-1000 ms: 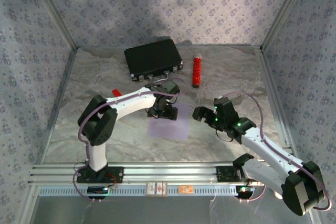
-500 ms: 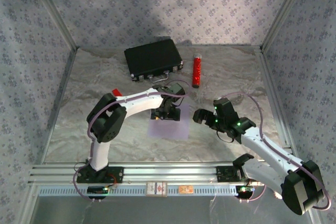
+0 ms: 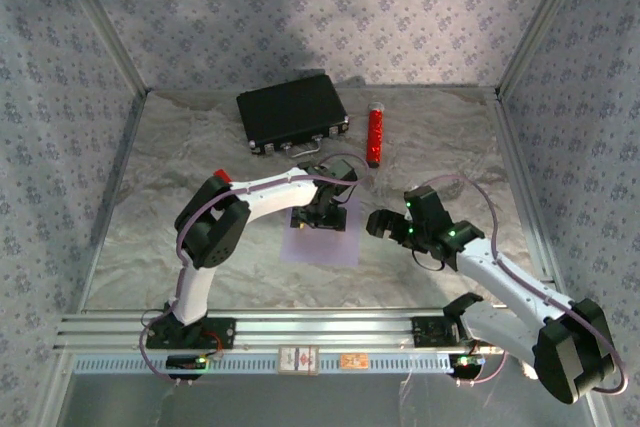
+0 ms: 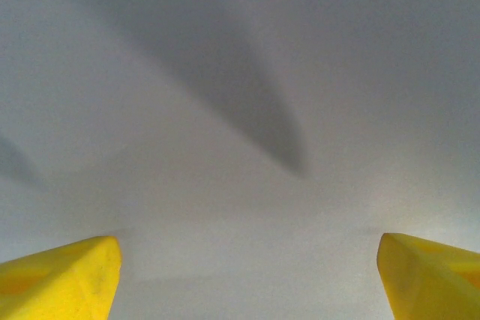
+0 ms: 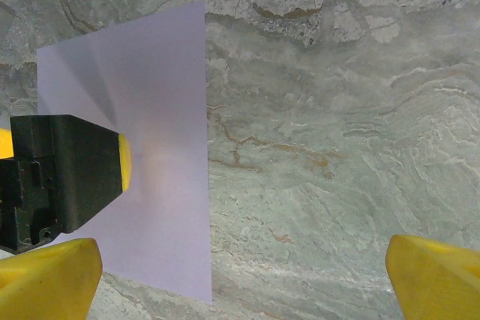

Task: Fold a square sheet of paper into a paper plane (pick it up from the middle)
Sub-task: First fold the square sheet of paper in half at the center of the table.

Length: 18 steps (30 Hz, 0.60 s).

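Left fingers [image 3: 316, 219] sit over the square sheet of paper [image 3: 322, 245].

We hold our left gripper [image 3: 320, 215] pointing down mid-scene, jaws wide; our right gripper [image 3: 380, 222] hovers just to its right, jaws wide.

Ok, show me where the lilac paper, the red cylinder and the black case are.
lilac paper [image 3: 320, 245]: top external view, bare near half of the sheet.
red cylinder [image 3: 375, 137]: top external view, middle of its body.
black case [image 3: 290, 109]: top external view, centre of its lid.
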### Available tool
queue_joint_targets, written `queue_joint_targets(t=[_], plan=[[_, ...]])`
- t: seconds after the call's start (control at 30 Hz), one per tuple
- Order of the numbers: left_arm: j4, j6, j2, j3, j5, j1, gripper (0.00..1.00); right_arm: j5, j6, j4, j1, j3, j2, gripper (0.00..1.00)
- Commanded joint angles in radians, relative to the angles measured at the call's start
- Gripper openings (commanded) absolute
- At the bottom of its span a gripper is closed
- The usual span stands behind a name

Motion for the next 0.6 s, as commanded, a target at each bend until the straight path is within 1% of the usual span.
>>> queue_joint_targets(t=[0.0, 0.2, 0.57], plan=[[-0.037, 0.003, 0.017, 0.024, -0.018, -0.006, 0.88, -0.02, -0.025, -0.033, -0.004, 0.034, 0.011, 0.99], [-0.019, 0.002, 0.025, 0.014, 0.009, -0.005, 0.88, -0.021, -0.024, -0.036, -0.003, 0.04, 0.02, 0.99], [-0.003, -0.007, 0.051, -0.02, 0.008, -0.005, 0.88, -0.015, -0.02, -0.048, -0.003, 0.035, 0.023, 0.99]])
